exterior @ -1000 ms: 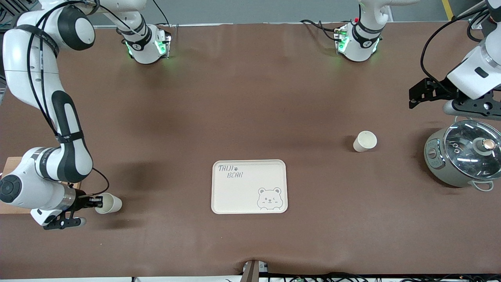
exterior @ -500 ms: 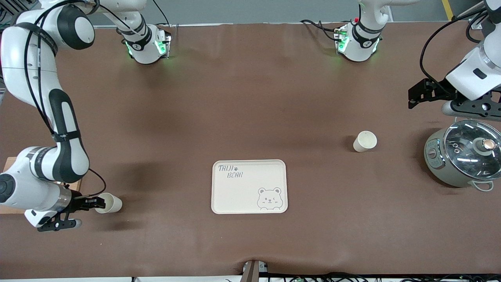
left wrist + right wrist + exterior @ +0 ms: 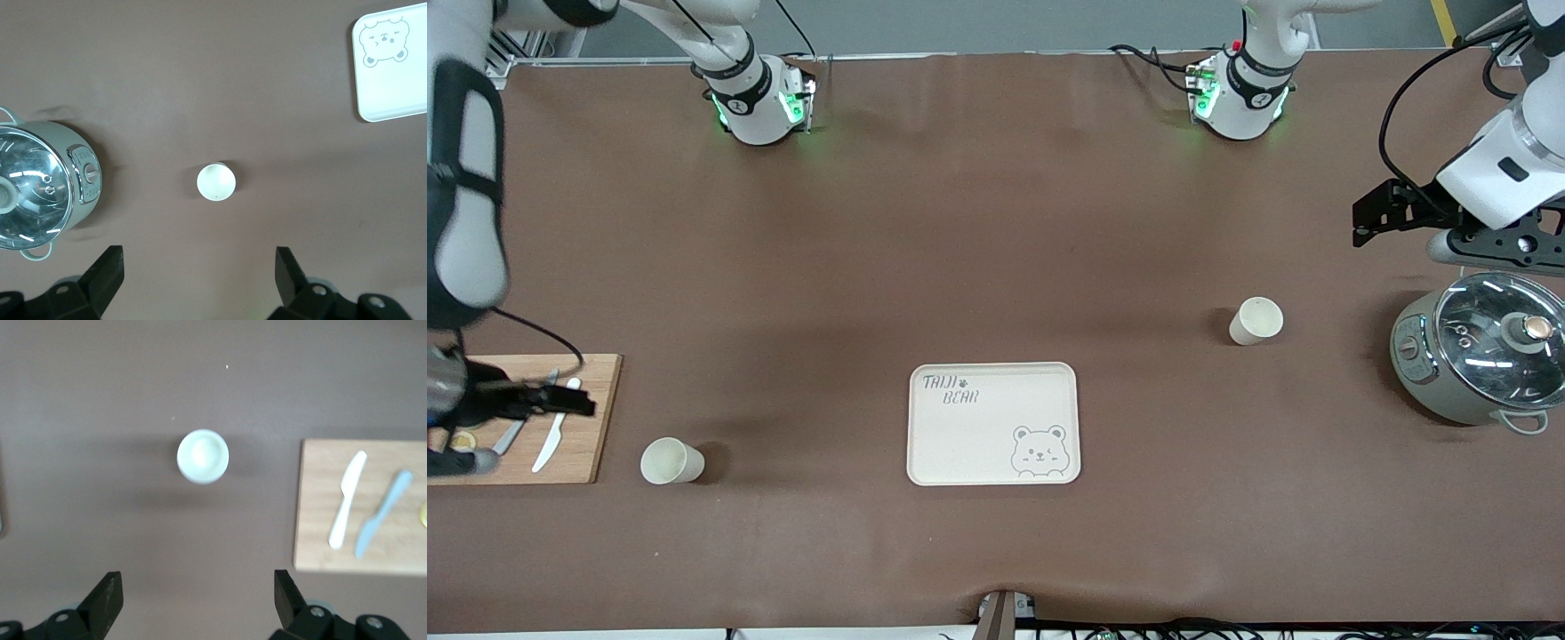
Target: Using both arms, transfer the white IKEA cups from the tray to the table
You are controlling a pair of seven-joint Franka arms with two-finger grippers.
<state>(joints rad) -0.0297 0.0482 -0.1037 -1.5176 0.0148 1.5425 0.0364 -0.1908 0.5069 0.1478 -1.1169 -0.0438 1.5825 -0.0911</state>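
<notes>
One white cup (image 3: 671, 461) stands upright on the brown table toward the right arm's end, beside a wooden board; it also shows in the right wrist view (image 3: 203, 456). My right gripper (image 3: 560, 404) hangs open and empty over the board, apart from that cup. The second white cup (image 3: 1256, 320) stands upright toward the left arm's end, between the bear tray and the pot; the left wrist view shows it too (image 3: 215, 182). My left gripper (image 3: 1369, 218) is open and empty, up in the air over the table near the pot.
A cream bear tray (image 3: 993, 373) lies mid-table near the front camera. A grey-green pot with a glass lid (image 3: 1480, 356) stands at the left arm's end. The wooden board (image 3: 591, 418) carries a white knife (image 3: 551, 440) and a grey utensil.
My right gripper has let go of the cup, pulled back toward the right arm's end and risen over the board. The cup stays on the table. The left arm has barely moved.
</notes>
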